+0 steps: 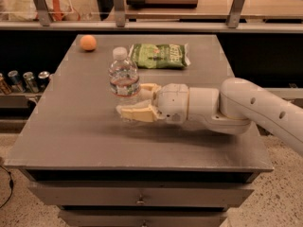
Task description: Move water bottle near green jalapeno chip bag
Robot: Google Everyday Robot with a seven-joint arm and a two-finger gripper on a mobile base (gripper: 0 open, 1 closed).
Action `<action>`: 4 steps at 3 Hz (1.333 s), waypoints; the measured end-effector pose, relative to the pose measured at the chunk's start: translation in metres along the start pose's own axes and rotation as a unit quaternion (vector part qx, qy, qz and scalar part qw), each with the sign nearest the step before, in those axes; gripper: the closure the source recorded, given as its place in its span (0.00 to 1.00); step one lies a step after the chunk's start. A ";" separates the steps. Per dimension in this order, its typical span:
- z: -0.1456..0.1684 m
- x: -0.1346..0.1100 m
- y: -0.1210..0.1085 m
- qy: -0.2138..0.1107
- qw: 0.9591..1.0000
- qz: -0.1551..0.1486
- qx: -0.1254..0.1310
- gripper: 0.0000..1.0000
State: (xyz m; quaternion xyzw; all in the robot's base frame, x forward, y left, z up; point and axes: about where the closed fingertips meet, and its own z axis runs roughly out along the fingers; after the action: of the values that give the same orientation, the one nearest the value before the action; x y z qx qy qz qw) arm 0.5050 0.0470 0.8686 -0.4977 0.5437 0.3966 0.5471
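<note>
The water bottle (124, 77) is a clear ribbed bottle with a white cap, standing upright near the middle of the grey table (71, 131). My gripper (134, 100) reaches in from the right on a white arm and is shut on the bottle's lower half, one finger in front and one behind. The green jalapeno chip bag (159, 55) lies flat at the table's back, just right of and behind the bottle, a short gap away.
A small orange ball (88, 42) sits at the back left corner of the table. Several metal cans (23, 81) stand on a lower shelf to the left. A railed counter (156, 25) runs behind the table. Drawers are below the tabletop.
</note>
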 end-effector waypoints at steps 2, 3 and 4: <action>-0.030 0.000 -0.041 0.007 0.998 -0.001 0.058 1.00; -0.030 0.000 -0.041 0.007 0.998 -0.001 0.057 1.00; -0.035 -0.003 -0.051 0.014 0.997 -0.009 0.071 1.00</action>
State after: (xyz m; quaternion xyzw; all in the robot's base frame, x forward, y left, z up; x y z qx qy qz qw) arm 0.5474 0.0036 0.8803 -0.4686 0.5735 0.3447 0.5768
